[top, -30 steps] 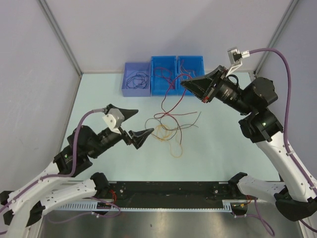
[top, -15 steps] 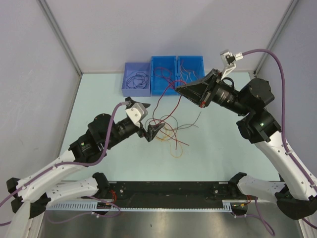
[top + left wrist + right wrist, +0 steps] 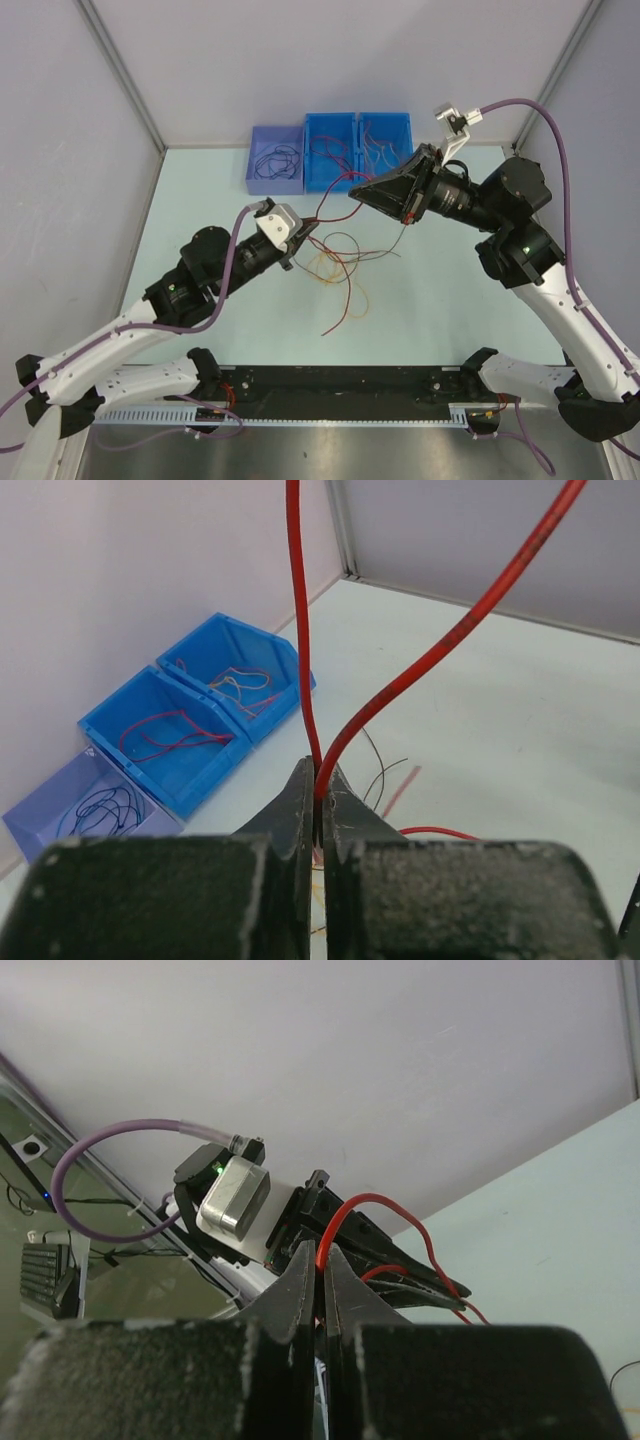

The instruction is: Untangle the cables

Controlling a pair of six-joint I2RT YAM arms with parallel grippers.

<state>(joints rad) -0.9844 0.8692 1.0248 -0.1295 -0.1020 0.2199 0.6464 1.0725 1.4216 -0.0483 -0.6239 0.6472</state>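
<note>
Red, orange-yellow and dark cables point(image 3: 330, 262) on pale mint table point(image 3: 450, 290); two bright blue bins point(image 3: 318, 184), one lavender bin point(image 3: 275, 185).

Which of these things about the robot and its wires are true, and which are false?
1. The left gripper is shut on a red cable. True.
2. The right gripper is open and holds nothing. False: it is shut on a red cable too.
3. Three bins stand at the far side of the table. True.
4. All the bins are empty. False: each has cables in it.
5. Loose cables lie on the table in front of the bins. True.
</note>
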